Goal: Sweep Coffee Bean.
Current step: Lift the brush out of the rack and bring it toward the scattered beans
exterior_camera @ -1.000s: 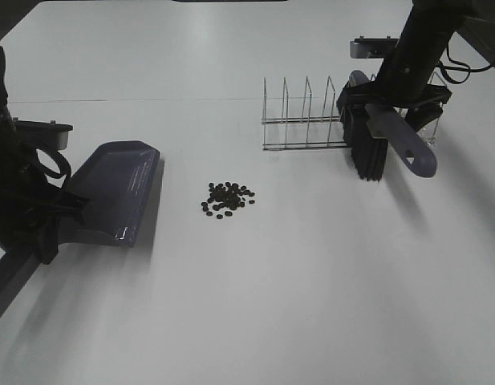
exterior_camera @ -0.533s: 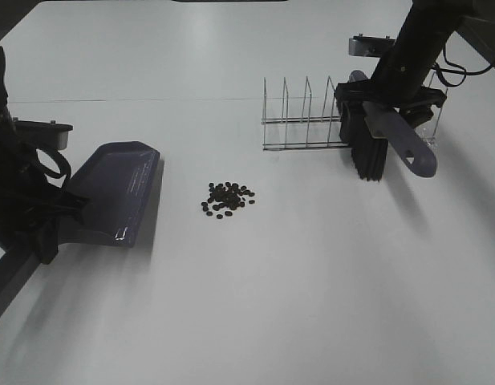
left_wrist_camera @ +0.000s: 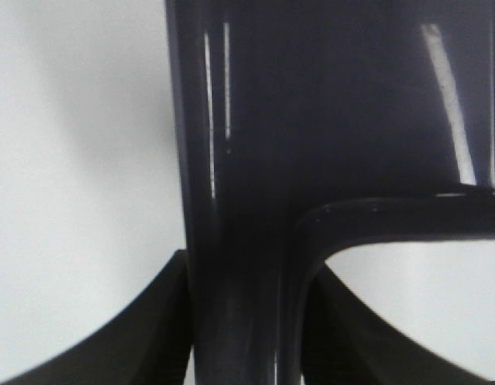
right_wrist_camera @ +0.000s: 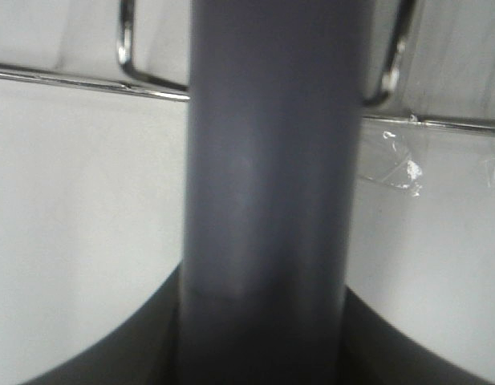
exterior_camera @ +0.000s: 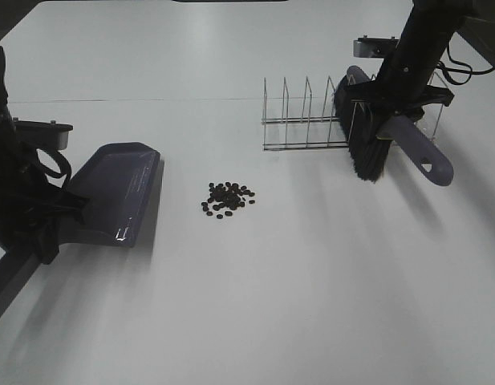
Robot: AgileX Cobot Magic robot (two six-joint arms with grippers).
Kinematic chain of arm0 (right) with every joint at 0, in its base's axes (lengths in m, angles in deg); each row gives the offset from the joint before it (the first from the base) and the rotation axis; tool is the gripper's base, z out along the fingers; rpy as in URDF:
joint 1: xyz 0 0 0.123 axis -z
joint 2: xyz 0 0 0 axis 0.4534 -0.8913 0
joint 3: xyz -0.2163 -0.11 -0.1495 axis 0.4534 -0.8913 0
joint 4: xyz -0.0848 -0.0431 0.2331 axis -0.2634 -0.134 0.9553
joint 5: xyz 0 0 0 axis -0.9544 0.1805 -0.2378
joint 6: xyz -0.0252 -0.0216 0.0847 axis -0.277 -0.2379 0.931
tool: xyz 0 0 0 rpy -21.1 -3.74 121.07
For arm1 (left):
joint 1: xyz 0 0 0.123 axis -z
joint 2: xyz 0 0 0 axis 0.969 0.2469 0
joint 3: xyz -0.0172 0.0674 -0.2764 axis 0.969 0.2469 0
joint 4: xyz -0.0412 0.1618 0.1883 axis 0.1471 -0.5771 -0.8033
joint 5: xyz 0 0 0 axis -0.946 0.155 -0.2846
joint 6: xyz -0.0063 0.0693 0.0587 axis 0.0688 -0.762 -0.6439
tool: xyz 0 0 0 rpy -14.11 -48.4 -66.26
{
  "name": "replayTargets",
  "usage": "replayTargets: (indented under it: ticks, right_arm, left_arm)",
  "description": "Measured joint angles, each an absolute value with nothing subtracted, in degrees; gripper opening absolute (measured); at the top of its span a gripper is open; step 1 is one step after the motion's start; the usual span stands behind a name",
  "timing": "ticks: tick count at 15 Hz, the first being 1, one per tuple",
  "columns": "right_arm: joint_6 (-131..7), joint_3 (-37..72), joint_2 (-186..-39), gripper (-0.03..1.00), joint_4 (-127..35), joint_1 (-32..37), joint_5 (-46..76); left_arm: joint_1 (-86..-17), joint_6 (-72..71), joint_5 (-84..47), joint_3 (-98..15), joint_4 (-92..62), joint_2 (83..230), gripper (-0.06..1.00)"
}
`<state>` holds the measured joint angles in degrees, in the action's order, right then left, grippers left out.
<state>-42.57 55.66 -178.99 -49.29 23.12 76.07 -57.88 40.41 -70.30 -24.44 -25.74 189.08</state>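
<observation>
The coffee beans [exterior_camera: 227, 199] lie in a loose dark cluster on the white table [exterior_camera: 311, 281], between the two arms. My left gripper [exterior_camera: 61, 215] is shut on the handle of a dark blue dustpan [exterior_camera: 115, 188], which rests on the table left of the beans. The left wrist view shows that handle [left_wrist_camera: 231, 200] between the jaws. My right gripper [exterior_camera: 391, 104] is shut on the grey handle of a brush [exterior_camera: 363, 148], held upright with its bristles down beside the wire rack [exterior_camera: 303, 120], far right of the beans. The right wrist view shows the brush handle [right_wrist_camera: 271, 176].
The wire rack stands at the back right, with the brush against its right end; its wires show in the right wrist view [right_wrist_camera: 71, 78]. The table's left edge [exterior_camera: 6, 289] runs close under my left arm.
The right gripper has turned the brush slightly: the handle's end swung right and the brush shifted a little by the rack. The left arm, dustpan and beans have not moved.
</observation>
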Motion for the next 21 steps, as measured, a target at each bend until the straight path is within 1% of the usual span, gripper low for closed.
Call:
replayTargets:
  ticks: [6, 9, 11, 12, 13, 14, 15, 16, 17, 18, 21]
  right_arm:
    - [-40.7, 54.9, -176.6, 0.32, -48.3, 23.1, 76.1]
    - [-39.6, 47.7, -169.4, 0.32, -48.2, 23.1, 76.1]
    - [-39.5, 38.5, -162.2, 0.32, -49.0, 22.2, 76.4]
    - [-39.4, 35.8, -159.6, 0.32, -50.0, 21.1, 76.5]
    - [-39.4, 35.8, -159.6, 0.32, -50.0, 21.1, 76.5]
    - [-38.2, 33.5, -155.5, 0.32, -53.0, 17.6, 76.6]
    - [-38.2, 33.5, -155.5, 0.32, -53.0, 17.6, 76.6]
    - [-37.1, 33.5, -154.9, 0.32, -55.8, 14.4, 76.5]
    - [-35.8, 33.4, -154.9, 0.32, -57.7, 12.2, 76.5]
    - [-33.5, 33.0, -154.9, 0.32, -61.3, 8.5, 76.5]
    - [-31.6, 33.0, -154.9, 0.32, -63.1, 5.4, 76.5]
  left_arm:
    - [-57.9, 40.6, -70.2, -24.4, -24.5, 189.1, 0.32]
    - [-57.9, 41.2, -70.1, -24.4, -23.3, 189.1, 0.32]
    - [-57.8, 41.7, -70.1, -24.4, -22.0, 189.1, 0.32]
    - [-57.5, 41.8, -70.1, -24.4, -21.6, 189.1, 0.32]
    - [-57.5, 41.8, -70.1, -24.4, -21.6, 189.1, 0.32]
    - [-55.5, 41.9, -69.9, -24.4, -21.7, 189.1, 0.32]
    - [-55.5, 41.9, -69.9, -24.4, -21.7, 189.1, 0.32]
    - [-53.9, 42.4, -68.5, -24.4, -22.1, 189.8, 0.32]
    - [-53.6, 42.4, -67.9, -24.4, -22.1, 191.0, 0.32]
    - [-53.0, 42.4, -66.3, -24.4, -22.6, 193.8, 0.32]
    - [-50.5, 43.0, -63.7, -24.4, -22.7, 196.7, 0.32]
